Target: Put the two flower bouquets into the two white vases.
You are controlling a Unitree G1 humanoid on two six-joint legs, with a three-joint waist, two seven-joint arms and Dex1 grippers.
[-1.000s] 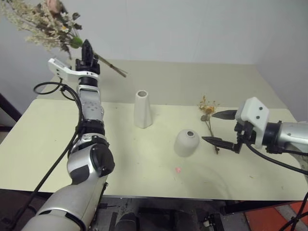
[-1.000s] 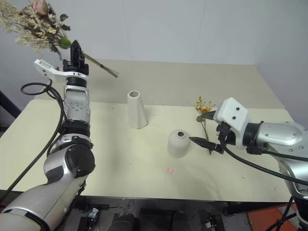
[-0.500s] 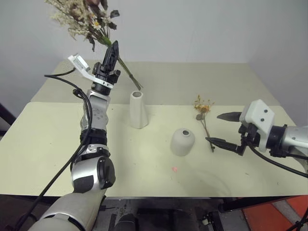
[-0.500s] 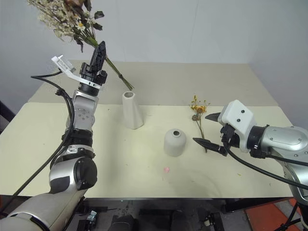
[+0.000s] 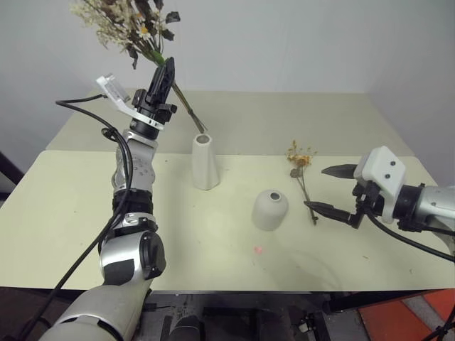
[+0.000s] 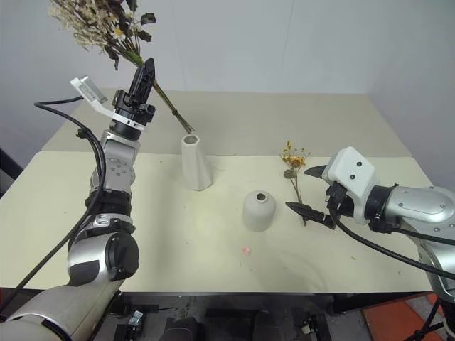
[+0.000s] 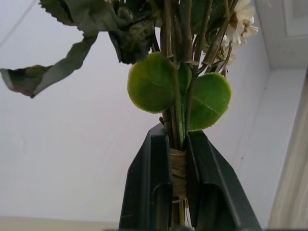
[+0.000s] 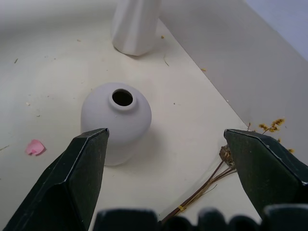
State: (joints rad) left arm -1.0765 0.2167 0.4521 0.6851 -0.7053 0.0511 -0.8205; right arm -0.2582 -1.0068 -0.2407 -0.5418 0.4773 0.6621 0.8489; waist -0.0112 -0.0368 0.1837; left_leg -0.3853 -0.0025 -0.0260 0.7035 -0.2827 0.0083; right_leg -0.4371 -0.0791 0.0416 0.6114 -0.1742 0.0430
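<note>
My left gripper (image 5: pixel 168 73) clamped on big bouquet (image 5: pixel 128 21), stem tips just over tall vase (image 5: pixel 205 162) mouth: lower slowly, stems vertical; right gripper (image 5: pixel 329 188) wide, small bouquet (image 5: pixel 303 170) and squat vase (image 5: pixel 269 209) just ahead.

I can read no text, label, brand, number or sign on anything in front of me.
</note>
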